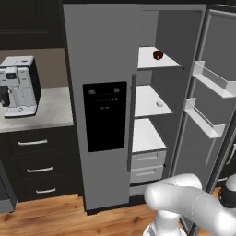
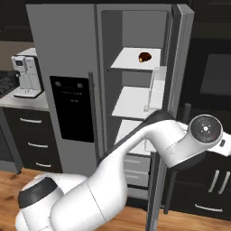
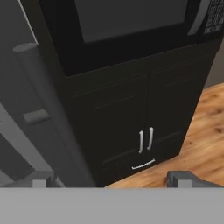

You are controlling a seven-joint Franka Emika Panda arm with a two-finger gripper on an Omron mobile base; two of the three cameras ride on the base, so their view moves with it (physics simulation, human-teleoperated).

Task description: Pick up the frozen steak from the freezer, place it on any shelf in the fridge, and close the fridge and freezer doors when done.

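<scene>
Now frozen steak [image 1: 158, 55] on top shelf [image 1: 150, 61], end effector [image 3: 112, 178] well apart

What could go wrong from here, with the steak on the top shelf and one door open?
1. The fridge door stands wide open beside the arm; a careless swing of the elbow could strike its bins rather than push it shut.
2. The open pincer faces the dark cabinet, with the door close at its left.
3. The steak sits near the shelf edge; a slam might roll it.
</scene>
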